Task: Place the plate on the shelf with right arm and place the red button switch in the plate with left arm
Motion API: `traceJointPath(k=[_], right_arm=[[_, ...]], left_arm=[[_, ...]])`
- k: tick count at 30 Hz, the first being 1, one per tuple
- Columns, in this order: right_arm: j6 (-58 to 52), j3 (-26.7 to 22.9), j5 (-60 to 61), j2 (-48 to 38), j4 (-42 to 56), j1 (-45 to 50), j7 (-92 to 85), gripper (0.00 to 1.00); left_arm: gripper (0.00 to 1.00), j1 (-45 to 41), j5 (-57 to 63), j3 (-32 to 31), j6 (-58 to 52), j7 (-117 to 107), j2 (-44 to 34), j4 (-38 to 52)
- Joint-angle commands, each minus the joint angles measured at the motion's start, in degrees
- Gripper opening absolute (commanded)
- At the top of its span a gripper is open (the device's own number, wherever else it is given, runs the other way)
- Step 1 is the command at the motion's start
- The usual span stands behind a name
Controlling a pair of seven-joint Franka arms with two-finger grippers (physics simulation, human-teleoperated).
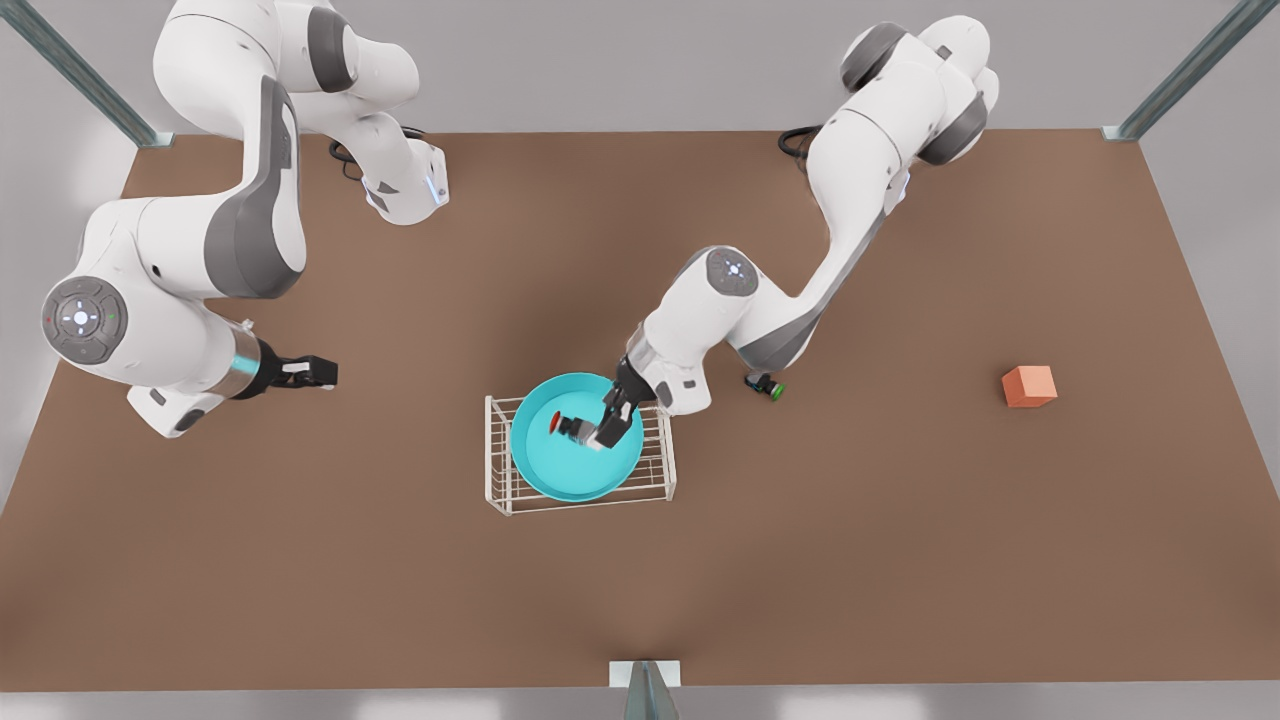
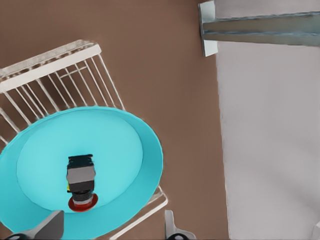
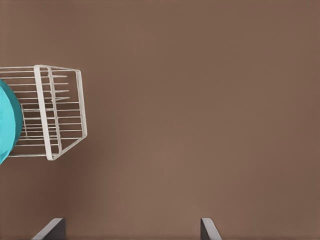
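The turquoise plate (image 1: 560,470) rests on top of the white wire shelf (image 1: 497,470) near the table's middle. Inside the plate lies the red button switch (image 1: 566,425) on its side, red cap toward the front view's left. My left gripper (image 1: 612,424) hovers just above the plate beside the switch, open and holding nothing. The left wrist view has the switch (image 2: 81,181) in the plate (image 2: 125,145) beyond its spread fingertips (image 2: 50,226). My right gripper (image 1: 308,372) waits open at the front view's left, well clear of the shelf (image 3: 60,115).
A green-capped switch (image 1: 768,386) lies just to the front view's right of the left arm's wrist. An orange cube (image 1: 1029,386) sits far to the front view's right. A metal post (image 1: 645,688) stands at the table's front edge.
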Motion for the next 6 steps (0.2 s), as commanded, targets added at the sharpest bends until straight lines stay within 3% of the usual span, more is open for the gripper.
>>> traceJointPath(k=[1, 3, 6], right_arm=[[0.09, 0.01, 0.04, -0.08, 0.03, 0.04, -0.44, 1.0], [0.09, -0.08, 0.04, -0.08, 0.03, -0.05, -0.44, 1.0], [0.18, -0.08, 0.04, -0.08, 0.03, 0.04, -0.44, 1.0]], left_arm=[[1.0, 13.11, 1.88, -4.89, -41.22, 41.15, -5.12, 0.41], [1.0, 30.17, 2.14, -4.89, -46.96, 71.6, -6.8, 1.91], [1.0, 32.19, 5.39, -4.45, -47.57, 77.05, -6.89, 1.82]])
